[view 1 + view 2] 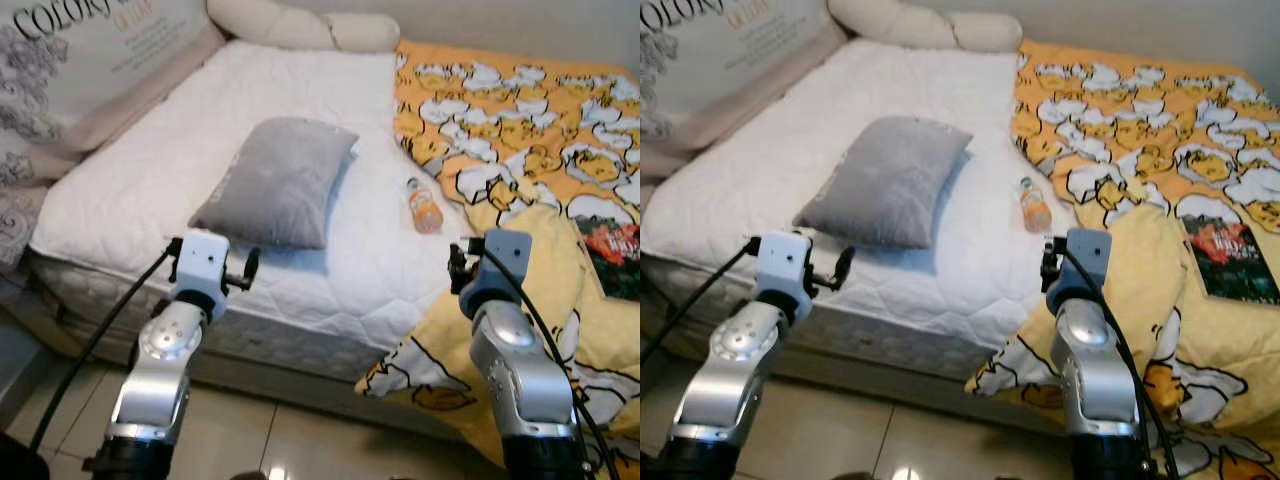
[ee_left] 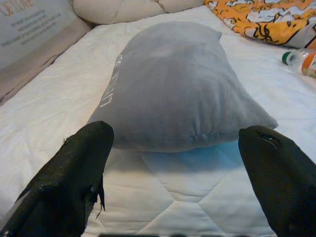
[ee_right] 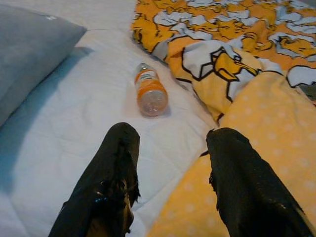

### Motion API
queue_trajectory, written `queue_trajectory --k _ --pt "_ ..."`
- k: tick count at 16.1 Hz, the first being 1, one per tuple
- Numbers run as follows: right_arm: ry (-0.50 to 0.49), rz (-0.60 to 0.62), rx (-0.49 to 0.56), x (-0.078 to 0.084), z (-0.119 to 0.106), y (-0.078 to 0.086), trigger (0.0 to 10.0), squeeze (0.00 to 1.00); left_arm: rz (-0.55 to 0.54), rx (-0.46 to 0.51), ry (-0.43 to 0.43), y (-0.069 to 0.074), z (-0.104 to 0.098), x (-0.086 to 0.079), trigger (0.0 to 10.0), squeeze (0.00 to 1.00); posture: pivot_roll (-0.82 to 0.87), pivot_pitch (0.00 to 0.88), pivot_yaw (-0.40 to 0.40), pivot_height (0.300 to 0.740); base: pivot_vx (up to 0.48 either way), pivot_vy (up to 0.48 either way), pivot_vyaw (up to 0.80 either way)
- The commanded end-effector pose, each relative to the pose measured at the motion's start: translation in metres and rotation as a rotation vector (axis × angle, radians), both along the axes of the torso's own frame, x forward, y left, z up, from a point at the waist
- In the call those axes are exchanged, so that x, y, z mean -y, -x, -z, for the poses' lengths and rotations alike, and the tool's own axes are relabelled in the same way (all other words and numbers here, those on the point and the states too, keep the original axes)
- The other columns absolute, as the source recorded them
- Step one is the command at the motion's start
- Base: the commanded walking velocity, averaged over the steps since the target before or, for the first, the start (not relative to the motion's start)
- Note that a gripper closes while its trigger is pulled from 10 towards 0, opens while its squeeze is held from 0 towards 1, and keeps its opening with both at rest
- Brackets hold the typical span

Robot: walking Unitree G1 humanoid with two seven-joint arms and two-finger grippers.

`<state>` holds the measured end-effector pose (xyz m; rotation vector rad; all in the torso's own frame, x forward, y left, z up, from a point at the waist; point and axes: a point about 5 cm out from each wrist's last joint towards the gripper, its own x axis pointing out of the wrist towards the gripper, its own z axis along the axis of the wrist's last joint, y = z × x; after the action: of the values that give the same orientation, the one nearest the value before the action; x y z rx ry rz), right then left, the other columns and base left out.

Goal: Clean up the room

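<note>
A grey pillow (image 1: 277,180) lies in the middle of the white mattress (image 1: 150,170). A small bottle (image 1: 424,206) with an orange label lies on its side to the pillow's right, beside the yellow duck blanket (image 1: 520,130). My left gripper (image 2: 175,133) is open, low at the bed's near edge, with the grey pillow (image 2: 173,89) just beyond its fingertips. My right gripper (image 3: 174,133) is open too, over the seam where the blanket meets the mattress, a short way short of the bottle (image 3: 150,94). Neither holds anything.
Two cream pillows (image 1: 300,25) lie at the head of the bed. A large printed pillow (image 1: 90,50) leans along the bed's left side. A book (image 1: 612,258) rests on the blanket at the right. The blanket hangs over the bed's near corner to the tiled floor (image 1: 280,430).
</note>
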<state>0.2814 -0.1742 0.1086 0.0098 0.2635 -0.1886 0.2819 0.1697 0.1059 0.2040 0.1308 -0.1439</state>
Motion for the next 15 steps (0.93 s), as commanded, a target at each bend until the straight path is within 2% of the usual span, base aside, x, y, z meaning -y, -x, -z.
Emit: queue_trajectory --k 1,15 --pt "0.014 -0.024 0.013 0.0002 -0.0043 -0.0025 10.0 0.0 -0.018 -0.001 0.018 -0.0021 -0.0013 -0.0026 10.0 0.0 0.02 0.0 0.004 0.74 0.36 0.0 0.0" --pt "0.019 -0.065 0.002 -0.0051 -0.0026 -0.0032 10.0 0.0 -0.01 -0.009 0.011 -0.0018 -0.0006 -0.0037 10.0 0.0 0.02 0.0 0.004 0.74 0.407 0.0 0.0"
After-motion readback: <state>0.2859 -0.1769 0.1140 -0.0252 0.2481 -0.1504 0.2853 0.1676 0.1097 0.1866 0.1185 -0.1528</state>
